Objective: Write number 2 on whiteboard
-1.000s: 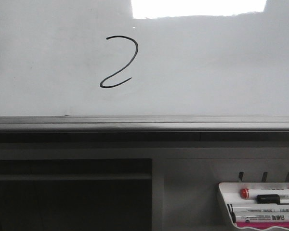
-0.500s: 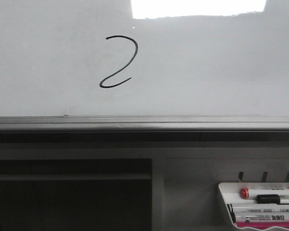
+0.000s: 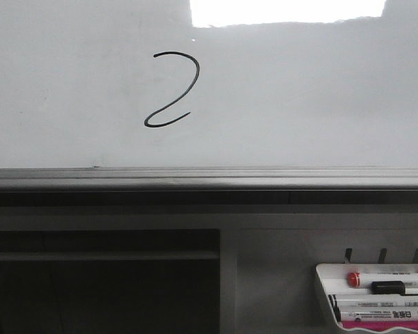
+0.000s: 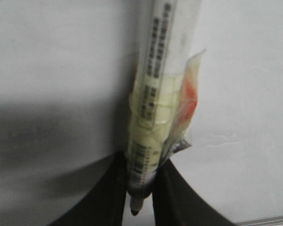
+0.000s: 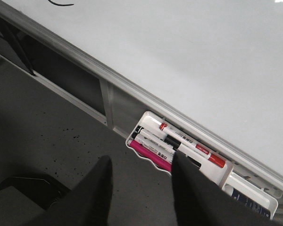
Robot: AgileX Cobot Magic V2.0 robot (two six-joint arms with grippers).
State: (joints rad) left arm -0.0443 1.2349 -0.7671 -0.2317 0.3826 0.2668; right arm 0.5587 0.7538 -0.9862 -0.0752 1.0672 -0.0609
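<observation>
**Number written, marker in left pincer**

Front view: the number 2 [image 3: 172,90] is sitting upper left on the whiteboard [image 3: 299,97].

Left wrist view: the left pincer [image 4: 140,188] is gripping a marker [image 4: 153,108].

Right wrist view: the right pincer [image 5: 141,181] is standing wide, holding nothing, above a marker tray [image 5: 254,197].

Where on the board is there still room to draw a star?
The whiteboard is bare right of the number 2, down to the bottom rail, and left of it too. The marker tray is crowded.
</observation>
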